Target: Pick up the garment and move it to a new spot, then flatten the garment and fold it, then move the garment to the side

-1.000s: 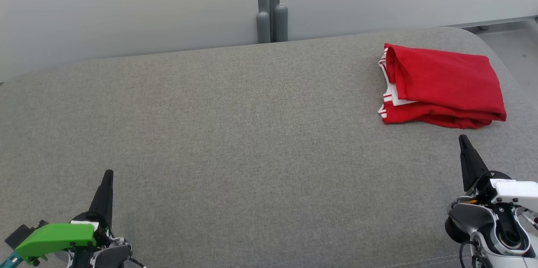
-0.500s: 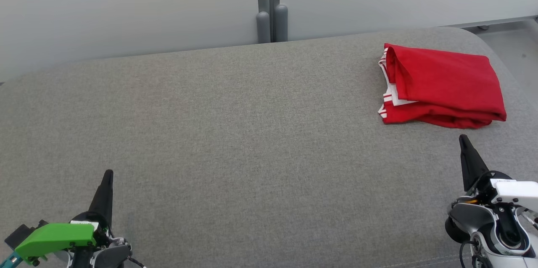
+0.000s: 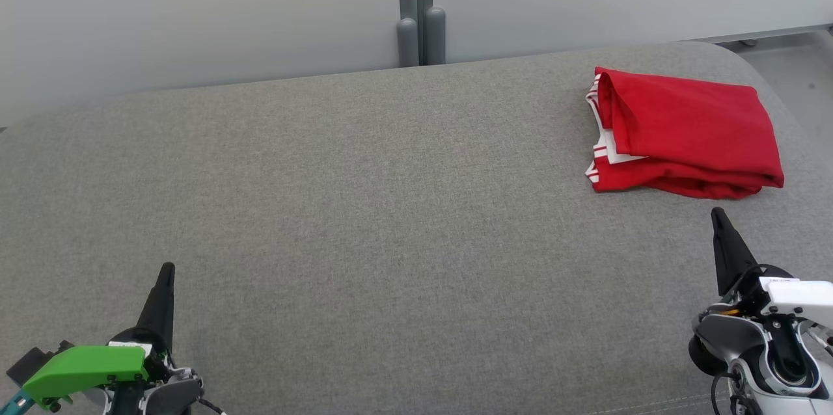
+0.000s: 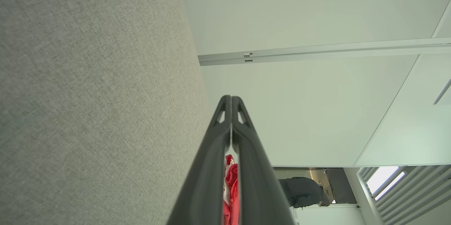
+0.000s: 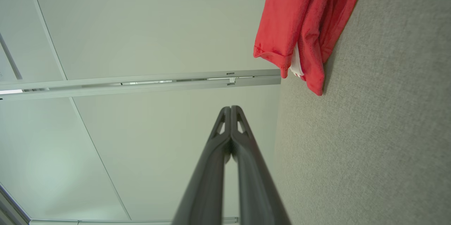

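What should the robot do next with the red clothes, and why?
Probably just park its arms. The red garment already lies folded at the right side of the grey surface, and the left gripper and right gripper are shut, apart from it.

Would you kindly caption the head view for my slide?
Folded red garment lies far right on grey cushion; left gripper and right gripper shut.

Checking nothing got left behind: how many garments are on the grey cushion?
1. The folded red garment lies at the right of the grey cushion, ahead of the right gripper. Another could hide inside its folds.
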Robot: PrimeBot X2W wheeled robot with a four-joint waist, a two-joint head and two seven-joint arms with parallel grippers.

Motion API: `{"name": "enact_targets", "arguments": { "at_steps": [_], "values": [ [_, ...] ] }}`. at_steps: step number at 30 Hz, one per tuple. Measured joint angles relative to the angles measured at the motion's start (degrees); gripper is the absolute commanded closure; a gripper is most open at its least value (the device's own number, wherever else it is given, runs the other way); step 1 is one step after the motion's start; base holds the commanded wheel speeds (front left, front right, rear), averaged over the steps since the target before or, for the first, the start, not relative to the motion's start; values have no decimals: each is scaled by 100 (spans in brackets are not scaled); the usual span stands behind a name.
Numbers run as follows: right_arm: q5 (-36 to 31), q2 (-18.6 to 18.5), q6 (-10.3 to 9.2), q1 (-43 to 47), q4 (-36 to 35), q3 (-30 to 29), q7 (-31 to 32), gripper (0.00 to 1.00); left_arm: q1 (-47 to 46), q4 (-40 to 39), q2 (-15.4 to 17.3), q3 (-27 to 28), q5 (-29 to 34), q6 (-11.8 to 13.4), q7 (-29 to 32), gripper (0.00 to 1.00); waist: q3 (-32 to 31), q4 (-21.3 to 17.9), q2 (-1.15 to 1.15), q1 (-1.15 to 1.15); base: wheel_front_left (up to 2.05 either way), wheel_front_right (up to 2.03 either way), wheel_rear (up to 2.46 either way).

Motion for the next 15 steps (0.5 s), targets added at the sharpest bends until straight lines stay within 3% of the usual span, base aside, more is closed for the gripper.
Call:
{"name": "enact_targets", "arguments": {
  "at_steps": [15],
  "values": [
    [0, 9, 0, 0, -2, -5, 1, 100, -4, -1, -1, 9, 5, 0, 0, 100, 0, 1, 0, 0, 0, 0, 0]
  ]
}}
